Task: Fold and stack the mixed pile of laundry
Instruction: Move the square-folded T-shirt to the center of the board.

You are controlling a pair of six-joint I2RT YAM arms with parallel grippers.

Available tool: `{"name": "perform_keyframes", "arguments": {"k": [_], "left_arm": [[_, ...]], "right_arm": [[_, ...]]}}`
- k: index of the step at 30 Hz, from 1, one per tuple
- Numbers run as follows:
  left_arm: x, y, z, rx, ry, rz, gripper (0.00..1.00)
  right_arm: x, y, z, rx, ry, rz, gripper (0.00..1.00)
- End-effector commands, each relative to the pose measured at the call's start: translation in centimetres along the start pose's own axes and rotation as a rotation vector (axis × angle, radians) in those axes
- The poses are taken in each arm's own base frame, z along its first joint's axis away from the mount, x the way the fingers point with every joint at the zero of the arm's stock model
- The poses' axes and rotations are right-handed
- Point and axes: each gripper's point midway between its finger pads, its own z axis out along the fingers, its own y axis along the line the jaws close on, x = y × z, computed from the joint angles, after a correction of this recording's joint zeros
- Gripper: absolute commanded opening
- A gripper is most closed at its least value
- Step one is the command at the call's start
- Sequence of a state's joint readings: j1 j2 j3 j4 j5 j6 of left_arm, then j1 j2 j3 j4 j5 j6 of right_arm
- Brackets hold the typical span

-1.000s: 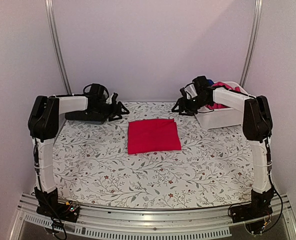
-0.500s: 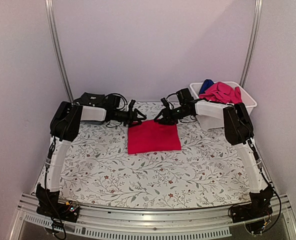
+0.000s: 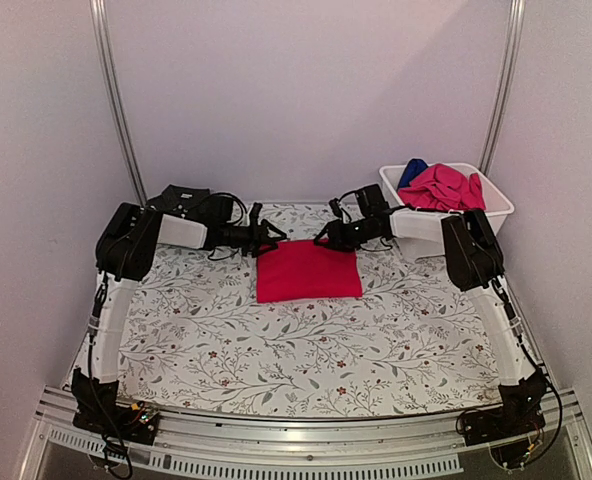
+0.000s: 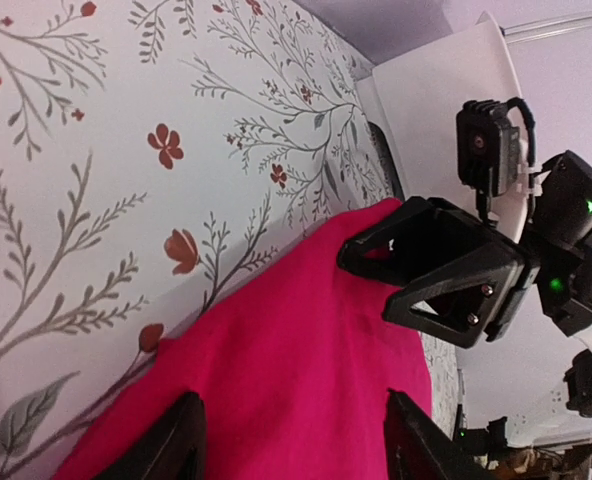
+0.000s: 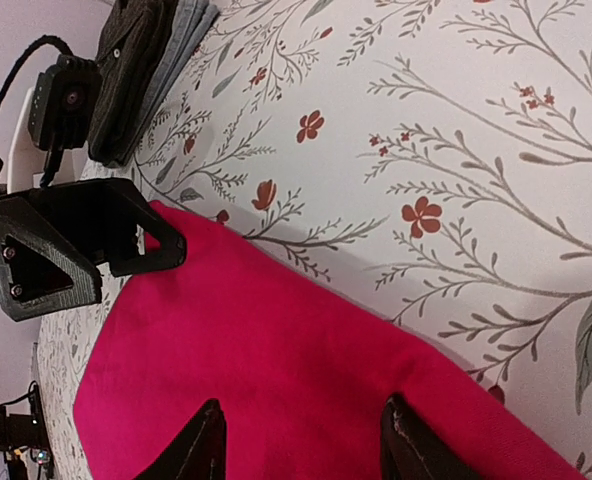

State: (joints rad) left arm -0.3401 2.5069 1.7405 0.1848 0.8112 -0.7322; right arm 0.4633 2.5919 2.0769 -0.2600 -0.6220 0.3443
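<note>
Floral-patterned cloth on the table: folded red tee lies flat at centre; left gripper and right gripper, fingers spread, meet its far corners; pink garment fills white tub.

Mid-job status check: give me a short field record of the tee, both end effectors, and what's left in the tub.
red tee: folded flat into a rectangle, mid-table on the floral cloth
left end effector: open, low over the tee's far left corner
right end effector: open, low over the tee's far right corner
white tub: far right; holds a magenta-pink garment and a blue garment, both unfolded
dark folded garment: far left, beyond the left end effector
</note>
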Motion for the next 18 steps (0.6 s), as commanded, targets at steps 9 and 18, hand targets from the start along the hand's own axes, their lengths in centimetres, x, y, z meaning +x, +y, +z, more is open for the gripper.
{"name": "perform_keyframes", "arguments": {"k": [9, 18], "left_arm": [[11.0, 1.9, -7.1, -0.131, 0.056, -0.131, 0.60], [10.4, -5.8, -11.4, -0.078, 0.043, 0.091, 0.63]], "right_arm": [[14.2, 3.1, -1.2, 0.057, 0.195, 0.100, 0.55], [10.3, 9.5, -6.2, 0.040, 0.143, -0.010, 0.62]]}}
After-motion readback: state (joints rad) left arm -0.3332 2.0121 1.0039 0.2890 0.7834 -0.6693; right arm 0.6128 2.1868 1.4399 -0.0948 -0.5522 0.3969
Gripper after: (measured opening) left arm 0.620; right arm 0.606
